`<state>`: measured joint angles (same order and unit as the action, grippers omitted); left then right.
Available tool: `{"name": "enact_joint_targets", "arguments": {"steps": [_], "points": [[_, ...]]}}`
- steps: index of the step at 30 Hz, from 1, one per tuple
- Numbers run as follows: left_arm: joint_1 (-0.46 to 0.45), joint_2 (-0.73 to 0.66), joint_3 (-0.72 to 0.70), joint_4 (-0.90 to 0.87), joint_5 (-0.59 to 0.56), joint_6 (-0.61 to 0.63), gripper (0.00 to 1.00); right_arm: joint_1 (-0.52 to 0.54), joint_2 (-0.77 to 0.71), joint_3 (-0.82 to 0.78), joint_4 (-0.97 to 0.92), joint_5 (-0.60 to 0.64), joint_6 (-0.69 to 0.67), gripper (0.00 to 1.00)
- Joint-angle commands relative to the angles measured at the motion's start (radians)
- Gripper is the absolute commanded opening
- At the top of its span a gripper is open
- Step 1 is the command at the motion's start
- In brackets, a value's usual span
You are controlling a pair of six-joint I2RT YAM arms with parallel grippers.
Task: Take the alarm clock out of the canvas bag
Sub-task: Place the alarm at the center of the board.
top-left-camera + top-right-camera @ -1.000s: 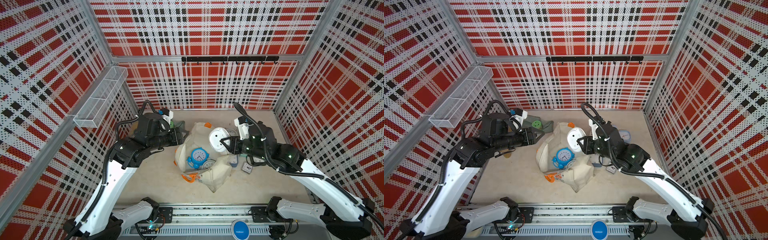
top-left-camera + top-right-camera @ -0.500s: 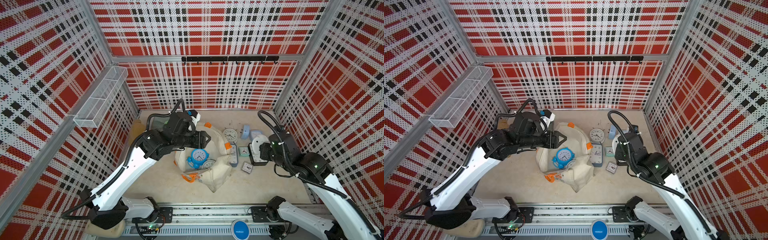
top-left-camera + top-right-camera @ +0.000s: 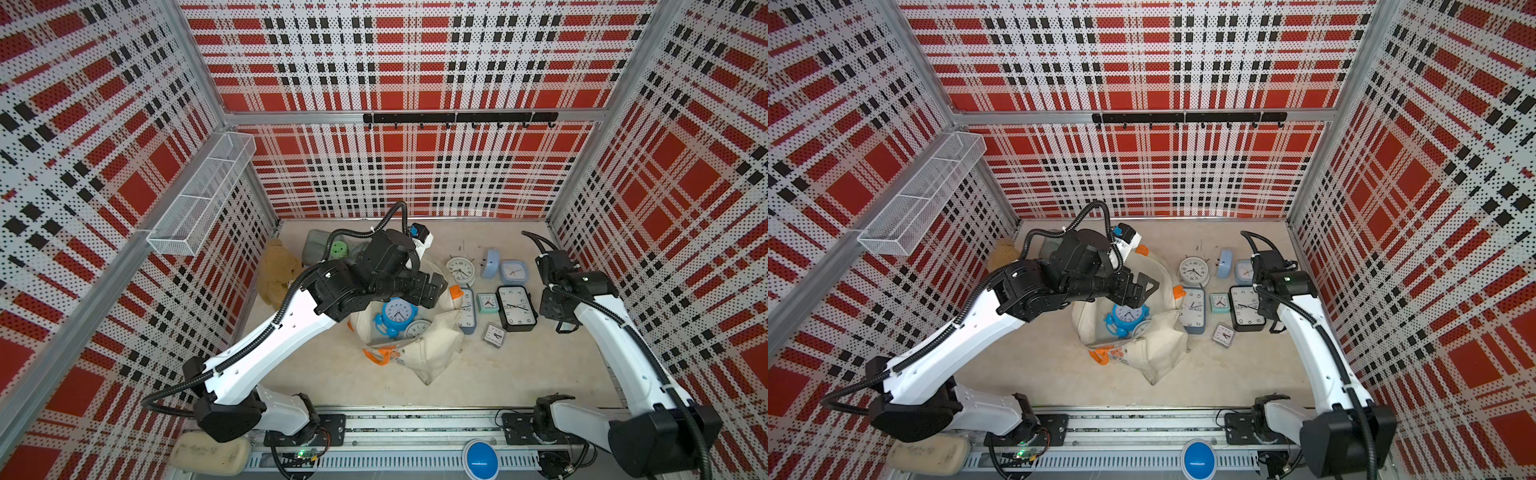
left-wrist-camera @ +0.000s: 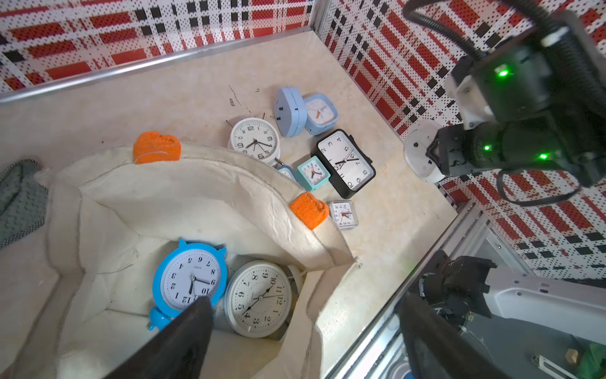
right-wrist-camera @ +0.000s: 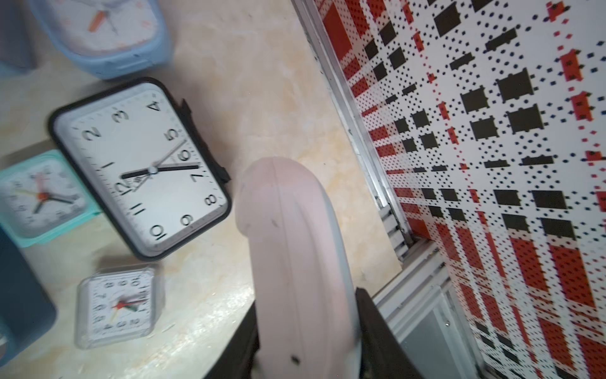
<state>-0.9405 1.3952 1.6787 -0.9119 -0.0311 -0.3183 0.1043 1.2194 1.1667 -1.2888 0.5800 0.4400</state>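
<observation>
Table (image 3: 332,374): nearest us we see bare beige top, at 7 o'clock from the bag.
Canvas bag (image 3: 432,353): we find it slumped mid-table with its mouth gaping upward. An orange handle (image 3: 380,356) is bunched at its 6 o'clock edge.
Blue alarm clock (image 4: 191,284): we see it inside the bag, face up.
White round clock (image 4: 260,298): this one is also inside the bag, just beside the blue one at its 4 o'clock in both top views.
Left gripper (image 3: 1147,290): we see it released, its jaws spread wide and gripping nothing. It hovers over the bag's mouth at 1 to 2 o'clock from the blue clock.
Loose clocks: at 2 to 3 o'clock from the bag we count a small clear clock (image 3: 494,334), a grey-blue clock (image 3: 467,311), a teal clock (image 3: 487,302), a black rectangular clock (image 3: 516,307), a far white clock (image 3: 460,269) and two light blue clocks (image 3: 514,272).
Right gripper (image 5: 308,341): we see it clenched on a pale round clock (image 5: 295,246), held edge-on outside the bag at 3 o'clock from the black one. We can tell it is clear of the table.
Plush toy (image 3: 276,270): it lies at 10 o'clock from the bag.
Grey-green cloth (image 3: 318,245): it sits at 11 o'clock, partly behind the left arm.
Wire basket (image 3: 199,199): it is mounted on the side wall.
Hook rail (image 3: 457,118): farthest from us, on the back wall.
</observation>
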Motion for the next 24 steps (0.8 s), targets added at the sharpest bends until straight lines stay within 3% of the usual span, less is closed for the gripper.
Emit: {"name": "enact_joint_targets", "arguments": {"steps": [1,14,24], "points": [[-0.020,-0.014,-0.039,0.079,-0.033,0.093,0.93,-0.016,0.042,0.014,-0.012,0.076,-0.023,0.25],[-0.028,-0.042,-0.126,0.133,-0.077,0.158,0.94,-0.123,0.303,-0.009,0.021,0.132,-0.070,0.27],[-0.026,-0.066,-0.148,0.127,-0.103,0.164,0.95,-0.124,0.463,-0.039,0.074,0.125,-0.077,0.32]]}}
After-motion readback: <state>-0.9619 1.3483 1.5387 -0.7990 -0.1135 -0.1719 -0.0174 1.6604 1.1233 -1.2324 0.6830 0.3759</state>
